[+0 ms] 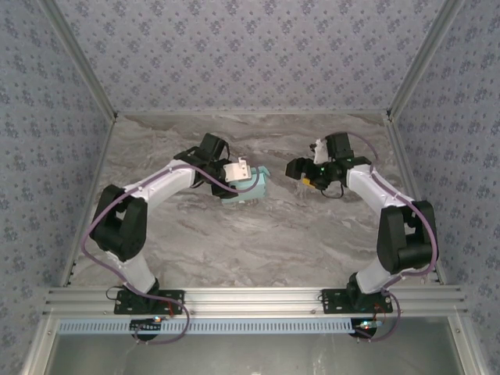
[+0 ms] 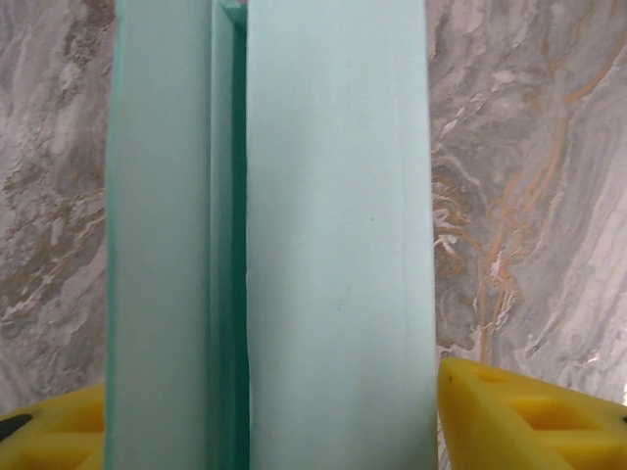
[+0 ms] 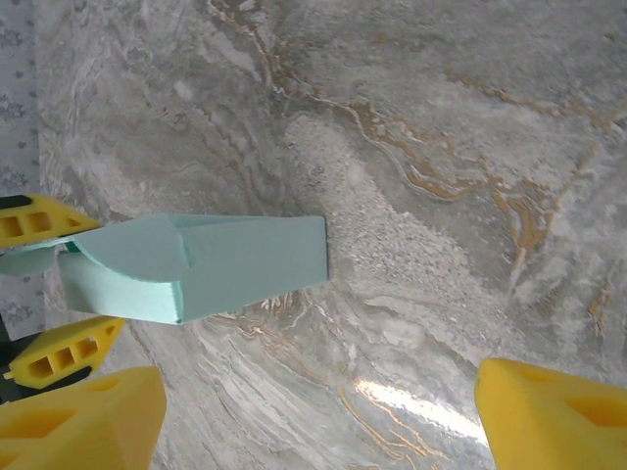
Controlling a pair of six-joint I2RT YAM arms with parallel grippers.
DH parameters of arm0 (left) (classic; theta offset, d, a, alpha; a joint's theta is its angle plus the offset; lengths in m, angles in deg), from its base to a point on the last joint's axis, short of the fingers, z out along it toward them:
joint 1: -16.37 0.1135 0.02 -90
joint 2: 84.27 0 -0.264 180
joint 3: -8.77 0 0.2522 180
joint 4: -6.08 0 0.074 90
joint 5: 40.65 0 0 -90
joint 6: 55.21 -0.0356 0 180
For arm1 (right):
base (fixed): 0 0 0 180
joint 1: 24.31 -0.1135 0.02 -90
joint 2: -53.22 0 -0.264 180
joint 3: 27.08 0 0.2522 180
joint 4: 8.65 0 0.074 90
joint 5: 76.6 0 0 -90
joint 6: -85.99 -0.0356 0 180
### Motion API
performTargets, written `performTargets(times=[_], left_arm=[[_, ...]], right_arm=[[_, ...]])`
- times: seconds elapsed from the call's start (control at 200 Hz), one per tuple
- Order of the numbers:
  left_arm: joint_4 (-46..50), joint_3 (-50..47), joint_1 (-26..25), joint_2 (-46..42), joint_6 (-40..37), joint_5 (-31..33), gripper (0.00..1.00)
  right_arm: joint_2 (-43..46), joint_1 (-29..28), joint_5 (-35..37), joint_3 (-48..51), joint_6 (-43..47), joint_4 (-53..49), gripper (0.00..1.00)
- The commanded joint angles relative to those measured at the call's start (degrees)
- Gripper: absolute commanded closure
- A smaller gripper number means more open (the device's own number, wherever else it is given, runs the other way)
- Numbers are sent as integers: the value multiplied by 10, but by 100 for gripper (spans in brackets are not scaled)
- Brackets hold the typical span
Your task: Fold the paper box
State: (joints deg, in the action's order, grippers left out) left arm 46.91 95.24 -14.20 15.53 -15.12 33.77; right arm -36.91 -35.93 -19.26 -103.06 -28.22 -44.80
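Two arms reach in over the grey marble worktop [image 1: 234, 250]. You can find the paper box [image 1: 256, 187] near the middle, a little to the left. It is pale blue-green and folded into a long shape. The left arm [image 1: 156, 187] has its jaws right at the box.

Look through the left wrist camera. The box runs straight up the picture between two yellow fingers [image 2: 529, 421]. You see two long flat sides with a thin dark slot between them. The finger on the right of the picture sits just beside the box edge, touching it or very nearly. The other finger [image 2: 49, 431] is partly hidden behind the box on the far side. So the left jaws stand on both sides of the box. You cannot tell if they are squeezing it or only sitting around it.

Now look through the right wrist camera. The box pokes out from between the left jaws' fingers and lies long and low over the worktop. It has a curved flap [image 3: 137, 250] at the end near those fingers. The right jaws are wide open, with only bare worktop between their own two fingers. The box lies ahead of them, off to one side, with a gap of worktop before it.
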Motion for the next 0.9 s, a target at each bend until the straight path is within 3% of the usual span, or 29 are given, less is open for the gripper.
performTargets(times=[0.0, 0.17, 0.32, 0.58, 0.73, 0.894], left_arm=[[5, 19, 3, 5, -4, -49, 38], [-10, 15, 7, -1, 7, -44, 28], [-20, 26, 16, -14, 40, -44, 25], [-45, -8, 6, -116, 104, -96, 22], [-124, -76, 14, -201, 228, -100, 21], [-172, -92, 54, -252, 438, -4, 16]], right_arm=[[-11, -9, 5, -26, 33, -26, 16], [-11, -34, 30, -23, 62, 15, 15], [-2, -59, 58, -10, 120, 74, 16], [22, -84, 77, 25, 301, 134, 15], [23, -108, 76, 36, 437, 161, 11], [13, -129, 137, 23, 551, 154, 4]])
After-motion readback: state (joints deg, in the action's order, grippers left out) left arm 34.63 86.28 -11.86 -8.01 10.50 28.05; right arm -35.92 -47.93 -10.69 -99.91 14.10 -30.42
